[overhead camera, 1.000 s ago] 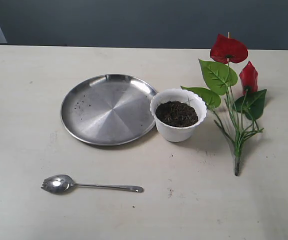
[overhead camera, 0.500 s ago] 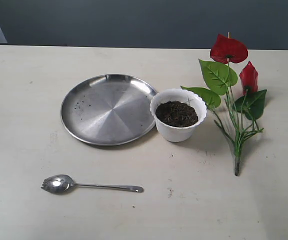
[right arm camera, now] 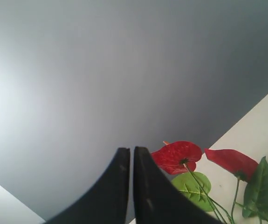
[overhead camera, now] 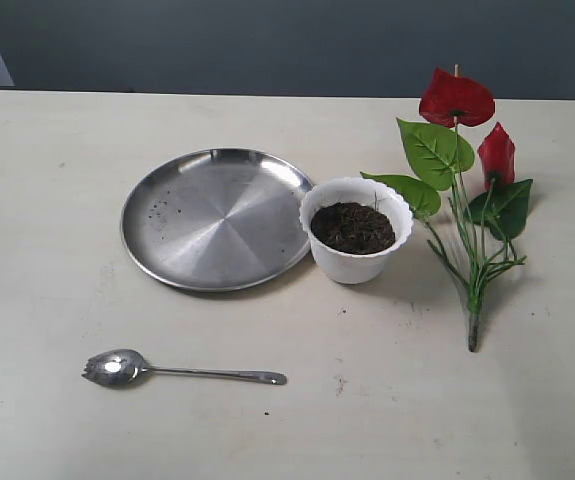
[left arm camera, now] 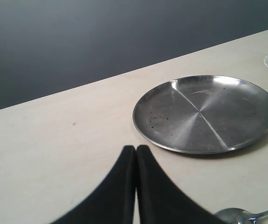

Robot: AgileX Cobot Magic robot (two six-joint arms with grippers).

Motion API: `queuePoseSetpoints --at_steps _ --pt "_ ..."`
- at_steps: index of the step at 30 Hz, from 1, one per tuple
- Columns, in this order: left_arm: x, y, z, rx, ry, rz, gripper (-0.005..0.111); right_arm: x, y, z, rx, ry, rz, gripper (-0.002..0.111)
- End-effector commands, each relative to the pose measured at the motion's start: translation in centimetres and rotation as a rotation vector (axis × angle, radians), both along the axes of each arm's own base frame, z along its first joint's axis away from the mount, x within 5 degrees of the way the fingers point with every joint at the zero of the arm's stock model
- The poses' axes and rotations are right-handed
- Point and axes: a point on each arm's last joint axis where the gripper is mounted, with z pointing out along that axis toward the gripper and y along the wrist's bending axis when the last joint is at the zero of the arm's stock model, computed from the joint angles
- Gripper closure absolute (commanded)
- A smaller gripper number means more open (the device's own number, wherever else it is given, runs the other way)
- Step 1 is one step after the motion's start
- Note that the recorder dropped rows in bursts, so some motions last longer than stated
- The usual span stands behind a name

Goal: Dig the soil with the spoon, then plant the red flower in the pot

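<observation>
The white scalloped pot [overhead camera: 355, 246] stands mid-table, filled with dark soil [overhead camera: 352, 226]. To its right lies the red flower [overhead camera: 456, 98], blooms toward the back, stems [overhead camera: 475, 318] toward the front. The steel spoon [overhead camera: 127, 367] rests near the front left, handle pointing right. Neither gripper shows in the exterior view. In the left wrist view my left gripper [left arm camera: 136, 148] is shut and empty above bare table, with the spoon bowl [left arm camera: 234, 216] at the frame's edge. My right gripper [right arm camera: 131, 149] is shut and empty, held high, the red blooms [right arm camera: 176, 155] beyond it.
A large round steel plate [overhead camera: 217, 218] lies left of the pot, touching or nearly touching it, and carries a few dark specks. It also shows in the right half of the left wrist view as the plate [left arm camera: 204, 113]. A dark grey wall runs behind the table's far edge.
</observation>
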Motion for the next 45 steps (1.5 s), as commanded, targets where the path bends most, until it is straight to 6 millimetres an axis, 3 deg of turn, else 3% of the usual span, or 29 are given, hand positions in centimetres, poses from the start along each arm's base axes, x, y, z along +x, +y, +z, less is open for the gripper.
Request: queuePoseSetpoints --at_steps 1,3,5,8,11,13,14,16,18,20,22,25,28,34,40,45 --pt "0.0 -0.1 0.2 -0.014 -0.013 -0.006 0.106 -0.1 -0.2 0.3 0.009 -0.040 -0.024 0.104" --pt "0.0 -0.1 0.2 -0.014 -0.013 -0.006 0.106 -0.2 -0.8 0.9 0.140 -0.092 -0.055 0.104" --pt "0.0 -0.1 0.2 -0.014 -0.013 -0.006 0.106 -0.2 -0.7 1.0 0.145 -0.110 -0.047 0.104" --pt "0.0 -0.1 0.2 -0.014 -0.013 -0.006 0.106 -0.8 -0.1 3.3 -0.067 -0.174 -0.002 0.104" --pt "0.0 -0.1 0.2 -0.014 -0.013 -0.006 0.106 -0.8 0.7 8.5 -0.345 -0.185 0.052 0.104" --pt "0.0 -0.1 0.2 -0.014 -0.013 -0.006 0.106 1.9 1.7 11.7 -0.659 -0.039 0.101 0.104" --pt "0.0 -0.1 0.2 -0.014 -0.013 -0.006 0.106 2.6 2.1 12.8 -0.734 -0.014 0.119 0.104" --pt "0.0 -0.1 0.2 -0.014 -0.013 -0.006 0.106 5.4 4.4 14.9 -0.986 0.056 0.279 0.104" --pt "0.0 -0.1 0.2 -0.014 -0.013 -0.006 0.106 7.4 9.4 15.5 -1.218 0.074 0.651 0.104" --pt "0.0 -0.1 0.2 -0.014 -0.013 -0.006 0.106 8.2 14.4 13.5 -1.382 0.219 0.999 0.104" --pt "0.0 -0.1 0.2 -0.014 -0.013 -0.006 0.106 8.8 19.1 10.7 -1.494 0.359 1.229 0.104" --pt "0.0 -0.1 0.2 -0.014 -0.013 -0.006 0.106 9.2 23.5 6.9 -1.586 0.425 1.364 0.104" --pt "0.0 -0.1 0.2 -0.014 -0.013 -0.006 0.106 9.0 28.5 1.6 -1.762 0.417 1.446 0.099" --pt "0.0 -0.1 0.2 -0.014 -0.013 -0.006 0.106 8.1 33.4 -2.4 -1.886 0.381 1.516 0.061" --pt "0.0 -0.1 0.2 -0.014 -0.013 -0.006 0.106 8.4 36.3 -3.7 -1.895 0.351 1.524 0.067" --pt "0.0 -0.1 0.2 -0.014 -0.013 -0.006 0.106 8.7 36.9 -4.9 -1.921 0.364 1.527 0.068"
